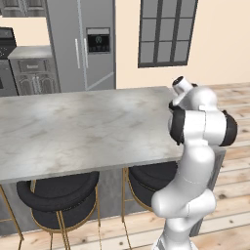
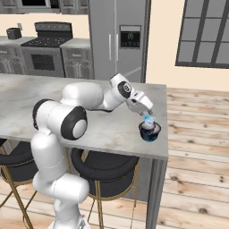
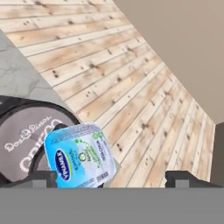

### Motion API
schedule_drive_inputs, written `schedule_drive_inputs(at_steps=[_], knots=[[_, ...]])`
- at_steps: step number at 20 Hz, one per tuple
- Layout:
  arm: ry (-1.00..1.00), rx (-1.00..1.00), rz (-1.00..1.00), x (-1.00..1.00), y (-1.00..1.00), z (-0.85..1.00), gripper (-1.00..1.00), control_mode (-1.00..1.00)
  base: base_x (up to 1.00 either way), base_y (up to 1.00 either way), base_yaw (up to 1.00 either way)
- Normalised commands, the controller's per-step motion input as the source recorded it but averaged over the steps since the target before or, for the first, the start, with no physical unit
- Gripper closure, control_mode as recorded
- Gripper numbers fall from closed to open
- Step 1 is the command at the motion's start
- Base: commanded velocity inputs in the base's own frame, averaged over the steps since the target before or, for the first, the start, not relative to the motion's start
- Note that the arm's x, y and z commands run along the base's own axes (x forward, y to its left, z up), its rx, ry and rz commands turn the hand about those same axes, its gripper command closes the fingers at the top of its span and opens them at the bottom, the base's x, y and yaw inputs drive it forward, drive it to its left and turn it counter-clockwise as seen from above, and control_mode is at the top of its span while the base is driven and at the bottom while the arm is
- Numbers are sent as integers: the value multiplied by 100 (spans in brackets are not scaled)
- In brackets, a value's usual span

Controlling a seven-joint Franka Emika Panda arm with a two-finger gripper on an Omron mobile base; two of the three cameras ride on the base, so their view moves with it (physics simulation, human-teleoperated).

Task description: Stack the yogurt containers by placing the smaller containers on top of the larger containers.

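Note:
The small light-blue yogurt cup [image 2: 149, 120] rests on top of the wider dark cup [image 2: 150, 132], near the right end of the grey counter [image 2: 112, 129]. My gripper [image 2: 149, 112] hovers just above them, pointing down. In the hand view its two fingertips [image 3: 41, 178] stand wide apart: the gripper [image 3: 114, 178] is open and grips nothing. The blue cup's printed lid [image 3: 81, 155] lies close to the left fingertip. It overlaps the rim side of the dark cup's pale-lettered lid [image 3: 26, 144].
The counter's right edge [image 2: 166, 134] runs close beside the cups, with wooden floor [image 2: 197, 147] beyond and below. Black stools [image 2: 107, 172] stand under the counter's front. A fridge [image 2: 118, 36] and a stove [image 2: 44, 53] line the back wall.

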Motion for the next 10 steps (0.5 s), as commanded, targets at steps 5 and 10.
schedule_drive_inputs(at_steps=[5,10], knots=[[-1,0,12,-53,65,28,-100,-100,0,0,0],[0,3,22,-75,98,16,-100,-100,0,0,0]])
